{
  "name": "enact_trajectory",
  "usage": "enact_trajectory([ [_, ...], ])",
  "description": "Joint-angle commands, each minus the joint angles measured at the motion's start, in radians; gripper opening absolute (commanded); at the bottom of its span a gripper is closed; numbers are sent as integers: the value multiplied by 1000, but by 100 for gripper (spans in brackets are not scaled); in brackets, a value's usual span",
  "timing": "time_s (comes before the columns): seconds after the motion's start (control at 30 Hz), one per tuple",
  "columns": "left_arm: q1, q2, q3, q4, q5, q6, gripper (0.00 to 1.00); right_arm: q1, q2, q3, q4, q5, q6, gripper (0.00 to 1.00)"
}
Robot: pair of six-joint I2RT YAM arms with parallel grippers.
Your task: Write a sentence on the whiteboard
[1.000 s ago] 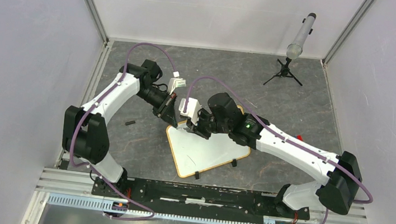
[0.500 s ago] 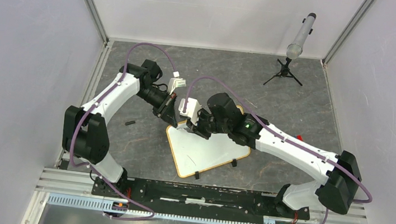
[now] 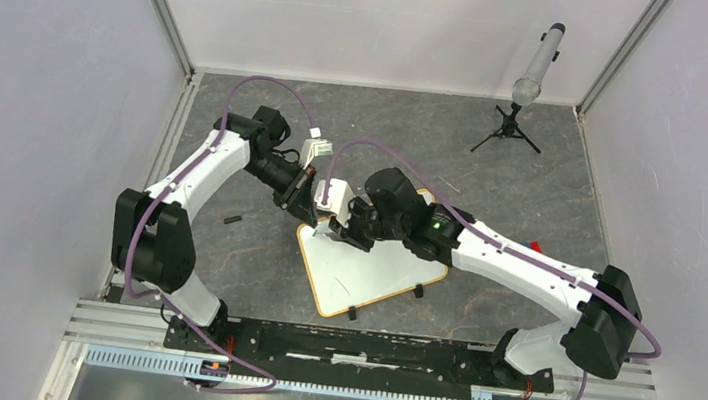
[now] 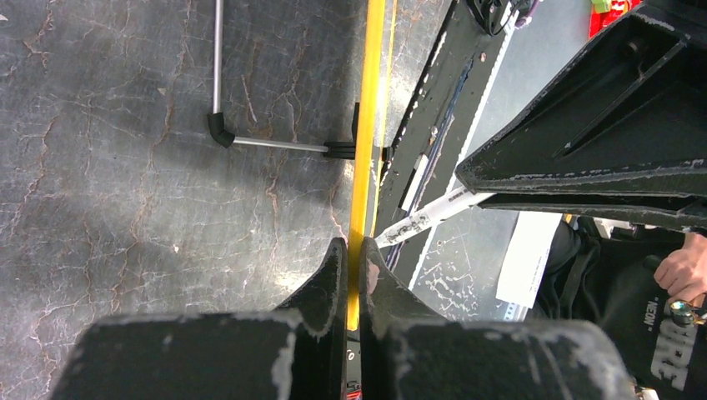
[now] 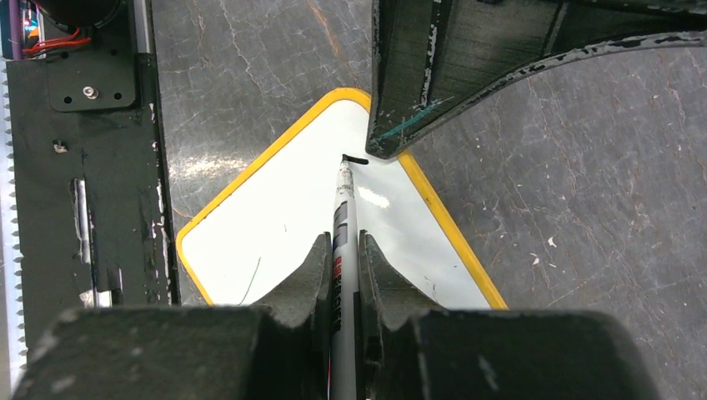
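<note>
Both pinch: left gripper (image 4: 354,250) the whiteboard (image 3: 362,271) rim, right gripper (image 5: 343,246) a marker (image 5: 343,208); long axis seemingly diagonal.

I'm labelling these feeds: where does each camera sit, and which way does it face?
Top external: above and behind the robot, facing down; left arm, right arm, whiteboard.
Left wrist: on left arm, sighting along the whiteboard's frame; left gripper clamps it.
Right wrist: on right arm, facing down; right gripper holds marker.
Shared: all show the whiteboard.
</note>
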Motion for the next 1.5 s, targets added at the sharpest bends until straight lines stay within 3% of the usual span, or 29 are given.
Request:
enact_trajectory([
  [0.0, -2, -7, 15, 4, -6, 11, 2, 10, 19, 44, 18, 10, -4, 0],
  [1.2, -2, -1, 20, -10, -12, 9, 2, 40, -51, -63, -32, 82, -74, 0],
  [1.47, -2, -2, 18, -10, -12, 8, 2, 46, -36, -67, -40, 32, -70, 0],
])
